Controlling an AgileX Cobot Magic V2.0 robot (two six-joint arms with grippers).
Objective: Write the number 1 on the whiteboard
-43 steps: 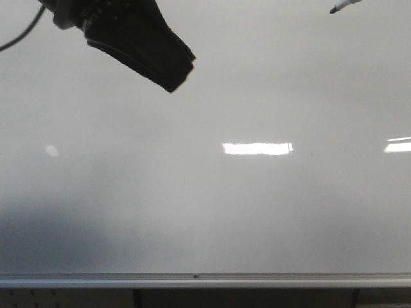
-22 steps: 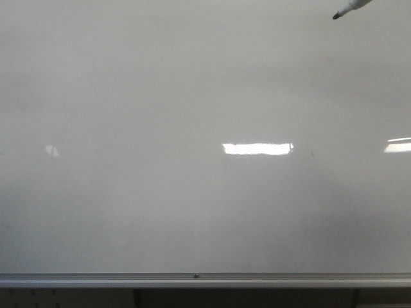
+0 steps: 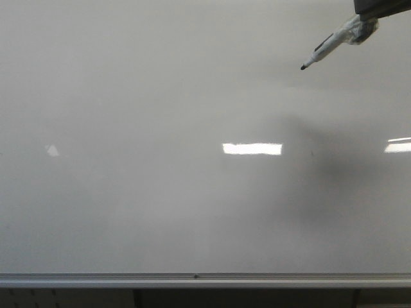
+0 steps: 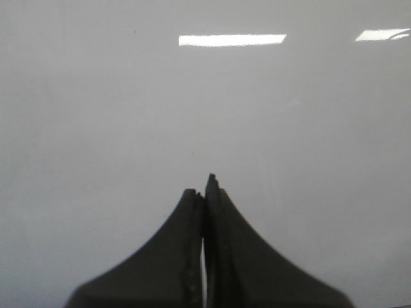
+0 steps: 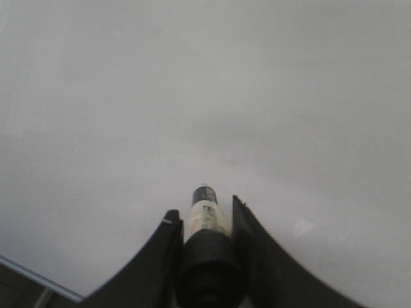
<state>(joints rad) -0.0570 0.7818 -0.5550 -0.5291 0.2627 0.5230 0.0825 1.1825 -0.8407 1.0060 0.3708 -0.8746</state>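
While no stroke yet marks the whiteboard [image 3: 160,212], the step in hand looks like the approach: bringing the pen to the surface before the number 1 is begun.

Starting at nine o'clock in the front view, the board is bare grey-white apart from a small glint; its silver frame rail [image 3: 192,280] runs along six o'clock. The left end effector [image 4: 205,192] is out of the front view; its wrist camera shows the two dark fingers pressed together with nothing between them, pointed at blank board.

Toward the centre sits a bright rectangular light reflection [image 3: 252,149], which is glare, not ink. Just past it, toward three o'clock, a soft dark shadow [image 3: 321,154] lies on the board.

At about one o'clock the marker [image 3: 324,49] slants down, its black tip toward seven o'clock and apparently clear of the surface. The right end effector [image 5: 204,221] is clamped on the marker's barrel, fingers on either side.

The next move, as I judge it, calls for easing the tip onto the board with light, steady pressure, then drawing one nearly vertical line toward six o'clock.
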